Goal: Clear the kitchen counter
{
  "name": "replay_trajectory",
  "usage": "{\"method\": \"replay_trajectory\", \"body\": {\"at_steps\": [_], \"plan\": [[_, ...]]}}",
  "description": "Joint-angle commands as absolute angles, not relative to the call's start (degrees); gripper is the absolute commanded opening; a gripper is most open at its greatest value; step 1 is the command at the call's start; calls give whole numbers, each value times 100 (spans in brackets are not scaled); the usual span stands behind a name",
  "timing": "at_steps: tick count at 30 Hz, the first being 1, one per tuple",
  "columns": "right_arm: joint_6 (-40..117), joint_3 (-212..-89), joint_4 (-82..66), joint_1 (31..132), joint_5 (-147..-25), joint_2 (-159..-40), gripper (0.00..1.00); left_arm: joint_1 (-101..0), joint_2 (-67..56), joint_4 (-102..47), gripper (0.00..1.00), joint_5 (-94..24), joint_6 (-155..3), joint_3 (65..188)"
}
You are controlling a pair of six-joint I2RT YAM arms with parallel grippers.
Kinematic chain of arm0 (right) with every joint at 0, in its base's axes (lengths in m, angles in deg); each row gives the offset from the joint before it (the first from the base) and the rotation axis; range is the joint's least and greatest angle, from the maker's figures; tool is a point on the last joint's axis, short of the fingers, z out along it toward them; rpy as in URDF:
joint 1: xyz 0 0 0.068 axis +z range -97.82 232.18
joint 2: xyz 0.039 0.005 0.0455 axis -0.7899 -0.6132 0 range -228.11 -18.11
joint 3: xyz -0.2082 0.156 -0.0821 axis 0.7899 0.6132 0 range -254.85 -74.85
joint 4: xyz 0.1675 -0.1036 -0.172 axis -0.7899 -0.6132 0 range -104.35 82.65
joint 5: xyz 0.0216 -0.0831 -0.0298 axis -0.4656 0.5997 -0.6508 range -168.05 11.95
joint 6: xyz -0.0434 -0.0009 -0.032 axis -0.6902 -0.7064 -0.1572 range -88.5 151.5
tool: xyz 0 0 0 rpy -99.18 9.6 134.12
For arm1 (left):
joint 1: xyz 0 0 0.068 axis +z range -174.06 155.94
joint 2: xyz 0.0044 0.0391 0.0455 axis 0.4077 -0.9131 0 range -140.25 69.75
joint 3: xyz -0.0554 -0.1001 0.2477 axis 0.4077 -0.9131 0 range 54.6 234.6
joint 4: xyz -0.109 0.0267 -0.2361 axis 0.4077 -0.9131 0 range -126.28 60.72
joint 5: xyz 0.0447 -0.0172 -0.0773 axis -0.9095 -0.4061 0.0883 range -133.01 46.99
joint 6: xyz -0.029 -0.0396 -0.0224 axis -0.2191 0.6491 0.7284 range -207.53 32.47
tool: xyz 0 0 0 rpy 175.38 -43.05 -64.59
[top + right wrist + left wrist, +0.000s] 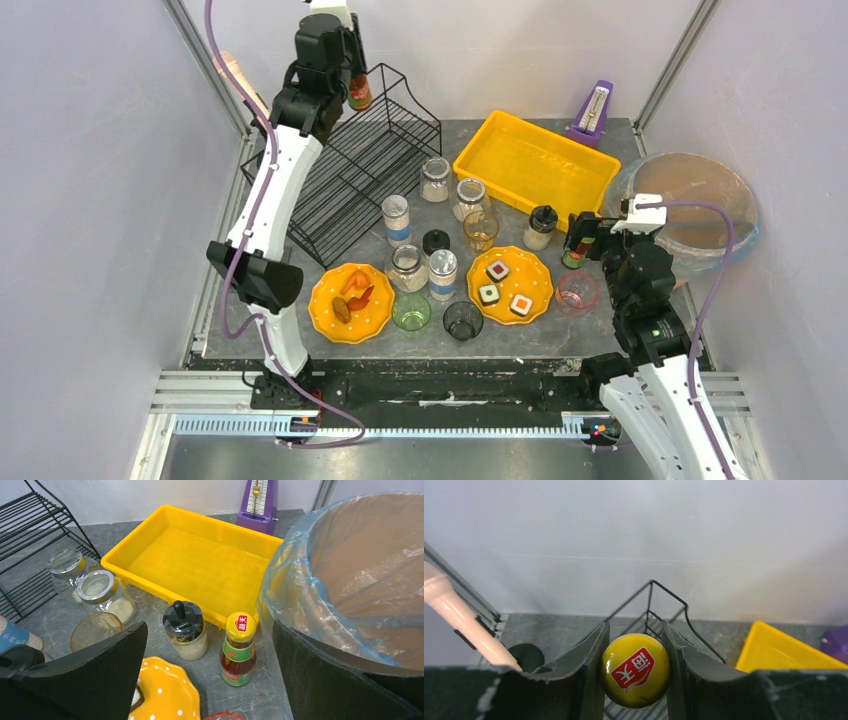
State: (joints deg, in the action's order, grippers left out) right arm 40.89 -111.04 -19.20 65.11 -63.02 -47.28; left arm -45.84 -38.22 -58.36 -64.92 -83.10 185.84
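Alt text: The kitchen counter (560,335) is a large, flat, rectangular tabletop of dark-grey stone-look material with faint pale veining. It lies level and fills the middle of the overhead view, its long near edge toward 6 o'clock. Much of it is covered. Bare patches show along the 6 o'clock edge and near 12 o'clock.

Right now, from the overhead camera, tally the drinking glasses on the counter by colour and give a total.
Amber glass: 1
Green glass: 1
Smoky dark glass: 1
Pink glass: 1
Total on the kitchen counter: 4
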Motion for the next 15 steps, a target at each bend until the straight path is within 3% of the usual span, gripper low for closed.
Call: {"method": "replay_trajectory", "body": {"at_steps": [1, 15], "plan": [[4096, -11430, -1849, 6533, -6560, -4787, 98, -4286, -3701, -4159, 2, -6382, -8107, 18872], [4054, -11594, -1923, 6536, -6308, -5106, 99, -3910, -4542, -3448, 2, -6102, -7760, 18881]]}}
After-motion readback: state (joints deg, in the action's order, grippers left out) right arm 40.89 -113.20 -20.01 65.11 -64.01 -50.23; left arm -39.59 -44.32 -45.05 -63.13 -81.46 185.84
